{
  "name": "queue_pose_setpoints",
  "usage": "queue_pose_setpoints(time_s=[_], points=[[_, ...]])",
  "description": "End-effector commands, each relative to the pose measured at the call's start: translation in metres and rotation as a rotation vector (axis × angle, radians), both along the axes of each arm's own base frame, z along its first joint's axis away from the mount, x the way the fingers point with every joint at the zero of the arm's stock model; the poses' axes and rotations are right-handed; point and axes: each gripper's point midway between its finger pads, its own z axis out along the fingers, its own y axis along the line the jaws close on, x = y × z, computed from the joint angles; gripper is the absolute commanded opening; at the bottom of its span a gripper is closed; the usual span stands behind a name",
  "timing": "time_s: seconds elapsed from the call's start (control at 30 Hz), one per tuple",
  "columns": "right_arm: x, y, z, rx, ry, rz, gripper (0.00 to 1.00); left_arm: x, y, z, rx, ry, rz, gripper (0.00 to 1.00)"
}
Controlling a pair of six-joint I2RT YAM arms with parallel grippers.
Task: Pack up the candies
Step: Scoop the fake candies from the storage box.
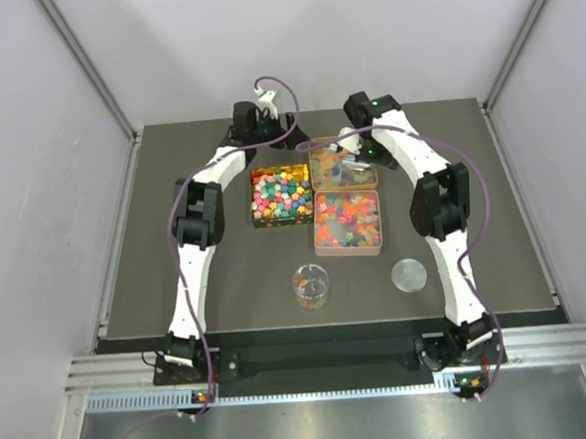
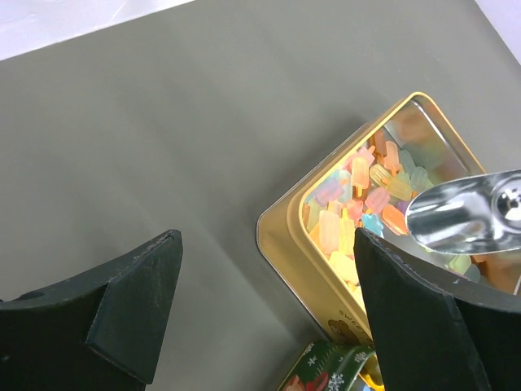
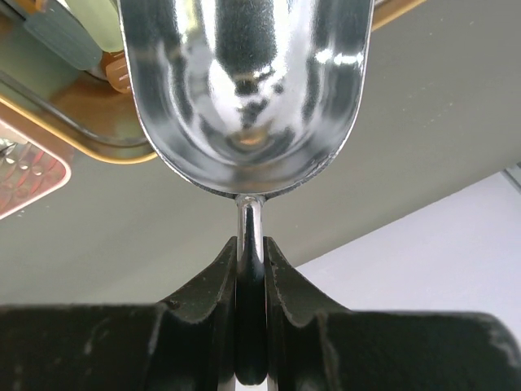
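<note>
Translucent gummy candies [image 2: 358,199] lie in a gold tin [image 2: 281,224] at the back; it also shows in the top view [image 1: 317,168]. Opaque cube candies [image 1: 280,194] fill a green-sided tin [image 2: 326,371]. More orange and red gummy candies [image 1: 347,222] fill a third tin [image 1: 317,240]. My right gripper [image 3: 251,244] is shut on the thin handle of a shiny metal scoop [image 3: 240,90], whose bowl hangs over the gold tin [image 2: 472,213]. The bowl looks empty. My left gripper [image 2: 267,240] is open and empty, above the bare mat just left of the gold tin.
A small clear jar [image 1: 311,286] with a few candies in it stands in front of the tins. Its round lid [image 1: 408,273] lies to the right. The dark mat [image 1: 217,274] ends at white walls on three sides.
</note>
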Motion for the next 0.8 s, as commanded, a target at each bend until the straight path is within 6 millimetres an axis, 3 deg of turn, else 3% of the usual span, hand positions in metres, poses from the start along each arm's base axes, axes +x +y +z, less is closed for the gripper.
queue_pose_setpoints(time_s=[0.0, 0.23, 0.57, 0.6, 0.77], points=[[-0.032, -0.005, 0.008, -0.057, 0.118, 0.045, 0.0, 0.001, 0.003, 0.072, -0.044, -0.15, -0.012, 0.9], [-0.031, -0.001, -0.013, -0.049, 0.161, 0.039, 0.0, -0.004, 0.009, 0.073, -0.032, -0.141, -0.01, 0.9], [-0.042, 0.014, -0.043, -0.012, 0.24, 0.039, 0.0, -0.011, 0.019, 0.105, -0.024, -0.197, -0.006, 0.9], [-0.043, 0.015, -0.046, -0.011, 0.249, 0.042, 0.0, -0.013, 0.019, 0.099, -0.022, -0.184, -0.006, 0.9], [-0.034, 0.024, -0.056, 0.025, 0.241, 0.024, 0.0, -0.025, 0.021, 0.106, -0.031, -0.18, -0.01, 0.9]])
